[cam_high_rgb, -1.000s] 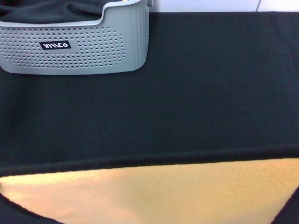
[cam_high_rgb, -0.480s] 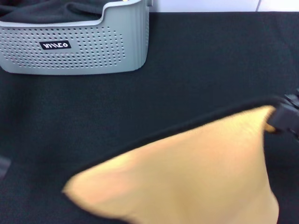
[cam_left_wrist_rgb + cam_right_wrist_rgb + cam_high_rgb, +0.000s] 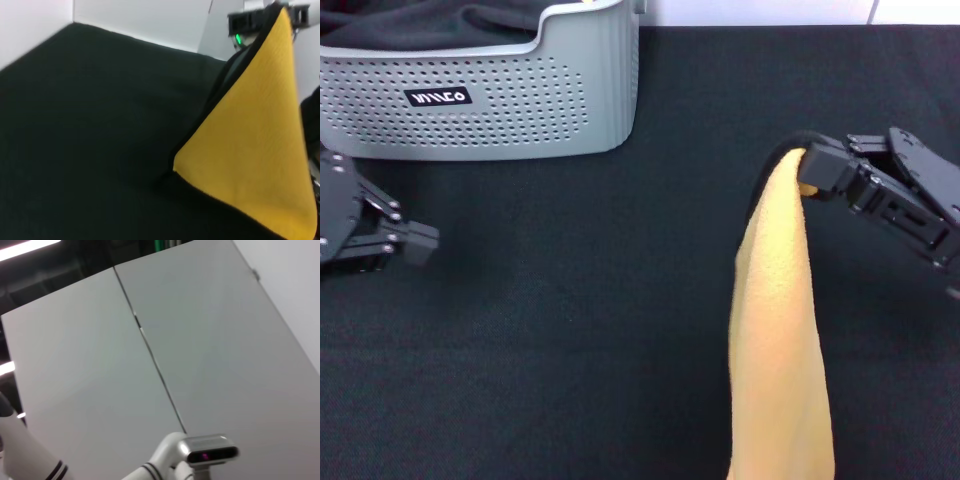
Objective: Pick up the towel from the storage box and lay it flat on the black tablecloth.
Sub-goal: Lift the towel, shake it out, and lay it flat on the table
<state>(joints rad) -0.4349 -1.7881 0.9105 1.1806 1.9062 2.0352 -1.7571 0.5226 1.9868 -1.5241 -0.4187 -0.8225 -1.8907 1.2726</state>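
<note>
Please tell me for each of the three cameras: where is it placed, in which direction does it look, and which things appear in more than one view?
Head view: on the robot's head, facing forward and down at the black tablecloth and storage box; both the left gripper and right gripper show.
Left wrist view: low over the tablecloth, facing the hanging towel; no own fingers show.
Right wrist view: tilted up at grey panels.
Shared: head and left wrist views both show towel and tablecloth.

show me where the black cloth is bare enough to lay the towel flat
Widest bare stretch of the black tablecloth: between the left gripper and the hanging towel, below the storage box. The right gripper holds the towel's corner; that side is crowded.
</note>
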